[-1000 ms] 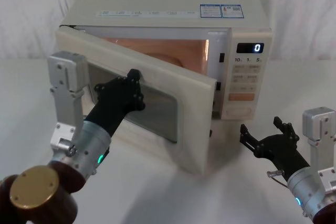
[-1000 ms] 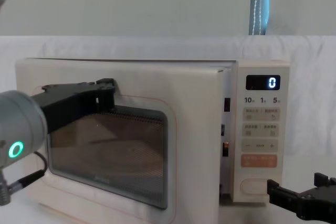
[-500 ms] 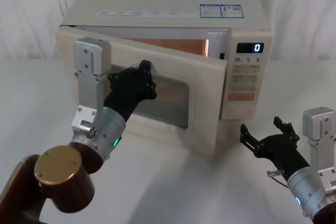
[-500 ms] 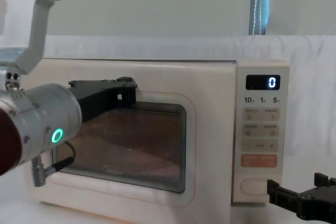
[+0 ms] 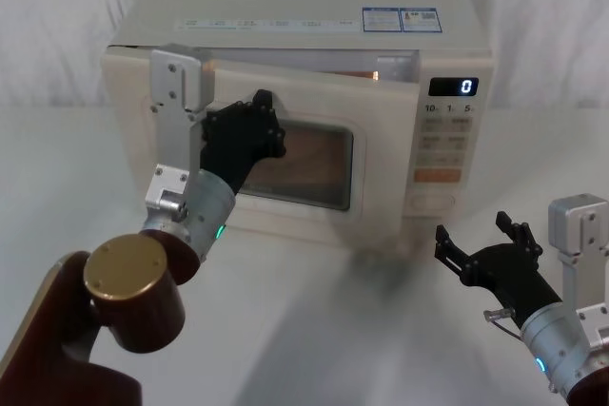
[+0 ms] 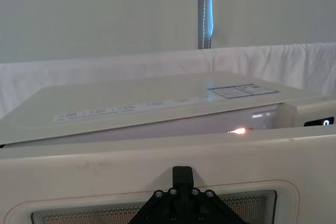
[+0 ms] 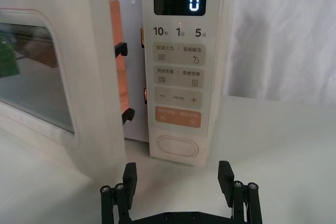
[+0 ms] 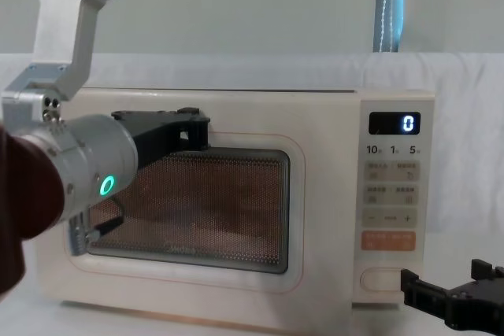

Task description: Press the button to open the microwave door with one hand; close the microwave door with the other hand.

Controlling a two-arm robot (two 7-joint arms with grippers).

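Note:
The cream microwave (image 5: 304, 2) stands at the back of the table, its display (image 5: 453, 87) showing "0". The microwave door (image 5: 381, 168) is almost closed. A narrow gap is left at its latch side, where the lit cavity and latch hooks (image 7: 122, 50) show. My left gripper (image 5: 262, 124) is shut and rests against the door's upper frame, above the window's left part (image 8: 193, 125). My right gripper (image 7: 177, 174) hangs open low in front of the wide cream button (image 7: 177, 146), apart from it and holding nothing.
The microwave sits on a white cloth-covered table (image 5: 314, 330) with a white backdrop behind. My left arm's brown elbow joint (image 5: 128, 278) rises at the front left. An orange key (image 7: 178, 117) lies just above the button.
The door has swung from wide ajar to nearly closed, with my left gripper moving forward against it. The right arm has not moved.

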